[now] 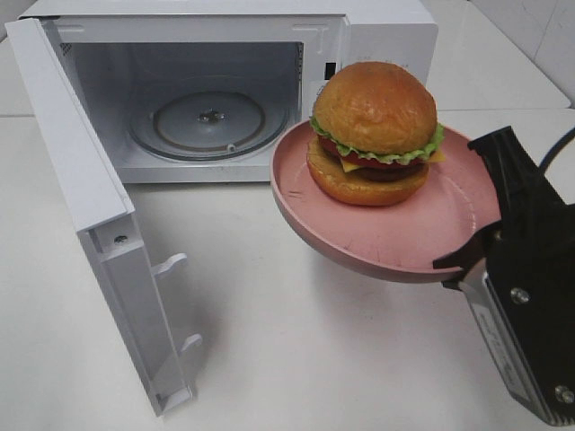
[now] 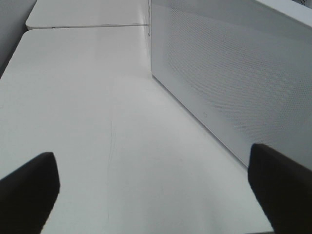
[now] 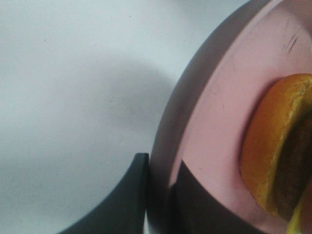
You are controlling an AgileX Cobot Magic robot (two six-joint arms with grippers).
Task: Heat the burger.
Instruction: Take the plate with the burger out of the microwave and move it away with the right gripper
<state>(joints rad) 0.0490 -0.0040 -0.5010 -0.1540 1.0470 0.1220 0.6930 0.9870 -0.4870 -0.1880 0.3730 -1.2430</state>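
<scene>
Burger [image 1: 375, 135], tall, with glossy golden-brown buns, green lettuce, yellow cheese and a dark patty, stands on a round pink plate [image 1: 404, 233] that is lifted above the white surface [image 1: 296, 350] in front of the microwave. The right end effector [image 1: 467, 256], black and coming from the lower right of the high view, is closed on the rim of this plate: in the right wrist view one finger [image 3: 131, 195] lies under the rim and the other one on top of it, with the plate edge between them. The plate hangs a little tilted, its far edge near the open mouth of the white microwave oven [image 1: 234, 81], on the right side of the opening, but plate and burger are outside the oven. The white microwave door [image 1: 99, 224] is swung wide to the left, and the round glass turntable [image 1: 209, 121] inside carries nothing. The left end effector [image 2: 156, 190] does not appear in the high view; its own wrist camera shows the two dark fingertips [image 2: 29, 187] spread wide apart with only bare white surface between them, holding nothing. Beside it stands a white panel with a pattern of fine dots [image 2: 234, 83], close to one fingertip but not touching it.
</scene>
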